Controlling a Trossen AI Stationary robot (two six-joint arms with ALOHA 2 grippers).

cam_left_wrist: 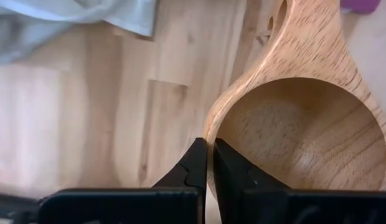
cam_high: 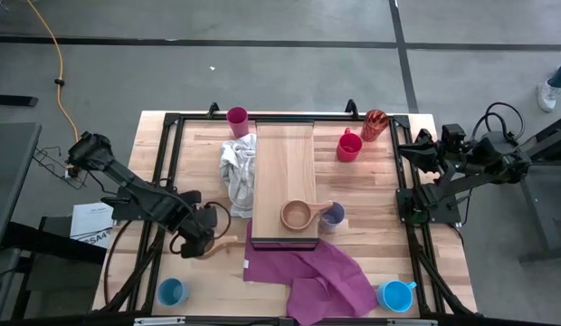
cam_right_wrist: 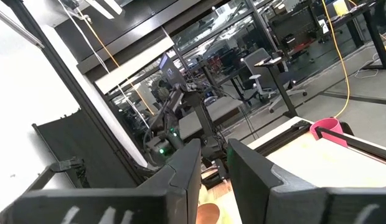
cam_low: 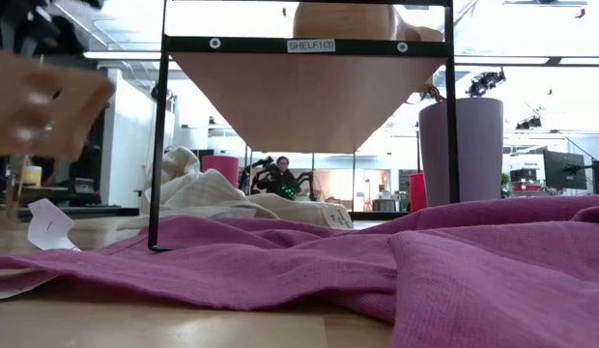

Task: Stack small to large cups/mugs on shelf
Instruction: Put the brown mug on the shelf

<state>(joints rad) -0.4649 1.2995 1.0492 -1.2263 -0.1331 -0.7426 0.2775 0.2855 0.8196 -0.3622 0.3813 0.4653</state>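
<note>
The left gripper (cam_left_wrist: pixel 209 163) is pinched tight on the rim of a tan wooden cup (cam_left_wrist: pixel 305 124), bowl opening just beside its fingers, handle running away from them. Out past it stands the shelf (cam_high: pixel 283 177), another wooden cup (cam_high: pixel 299 215) on top and a lavender tumbler (cam_high: pixel 333 215) alongside; its front rail carries a tag reading "SHELF1(3)" (cam_low: pixel 311 44). A purple cloth (cam_high: pixel 308 267) spreads beneath that end. Far across, the right gripper (cam_right_wrist: pixel 213 163) waits at the table's edge, fingers apart, holding nothing.
</note>
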